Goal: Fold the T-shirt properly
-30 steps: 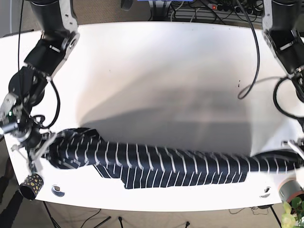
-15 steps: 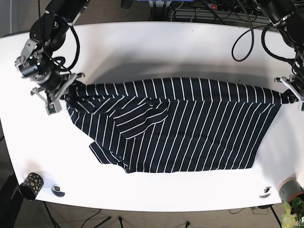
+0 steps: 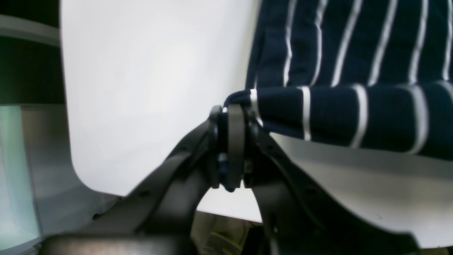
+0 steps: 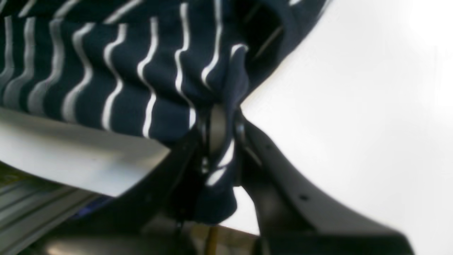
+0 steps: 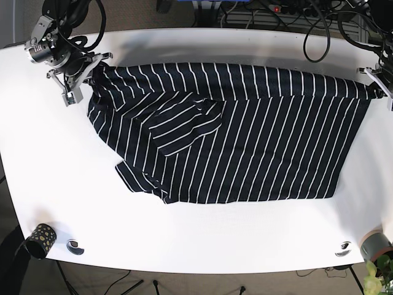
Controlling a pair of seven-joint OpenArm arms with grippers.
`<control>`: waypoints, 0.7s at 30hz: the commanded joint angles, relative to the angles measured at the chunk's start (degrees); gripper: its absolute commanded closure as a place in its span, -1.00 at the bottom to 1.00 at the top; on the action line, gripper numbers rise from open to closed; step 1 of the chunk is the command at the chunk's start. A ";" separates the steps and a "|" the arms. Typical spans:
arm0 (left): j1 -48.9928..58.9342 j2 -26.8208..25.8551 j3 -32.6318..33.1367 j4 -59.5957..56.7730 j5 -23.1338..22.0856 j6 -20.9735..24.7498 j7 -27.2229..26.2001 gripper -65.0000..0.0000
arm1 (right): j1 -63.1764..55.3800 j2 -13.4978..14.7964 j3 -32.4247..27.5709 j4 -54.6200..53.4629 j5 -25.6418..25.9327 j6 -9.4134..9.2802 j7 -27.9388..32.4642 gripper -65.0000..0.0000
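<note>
pinching t-shirt (image 5: 245,135) top corners, left gripper (image 3: 230,148) and right gripper (image 4: 219,141) both clamped on bunched cloth. soft, light, limp; sags between grips, wrinkles mid-left. hold corners, keep taut.

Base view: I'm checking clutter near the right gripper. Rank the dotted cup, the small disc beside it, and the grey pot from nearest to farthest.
From the right gripper:
1. Dotted cup, front corner on its side.
2. Small disc, just beside the cup.
3. Grey pot, opposite front corner.

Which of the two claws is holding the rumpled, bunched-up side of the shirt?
The right gripper, at the base view's left: the T-shirt beside it is creased and folded over, while by the left gripper it lies smooth.
</note>
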 commanded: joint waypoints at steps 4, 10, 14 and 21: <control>-5.56 -1.12 2.32 1.11 -0.05 0.14 -1.24 1.00 | 5.06 1.43 -0.20 0.72 -0.42 0.08 1.26 1.00; -12.68 -1.30 9.79 0.84 0.04 0.14 -1.24 1.00 | 14.73 1.87 -0.29 -2.71 -6.13 0.08 1.08 1.00; -17.96 -1.21 15.33 0.76 0.12 0.14 -1.24 1.00 | 22.11 1.87 -0.29 -5.61 -9.56 0.08 1.08 1.00; -25.78 -1.12 23.68 -3.55 0.04 4.93 -1.15 1.00 | 35.21 3.72 -2.40 -13.44 -15.45 0.08 1.43 1.00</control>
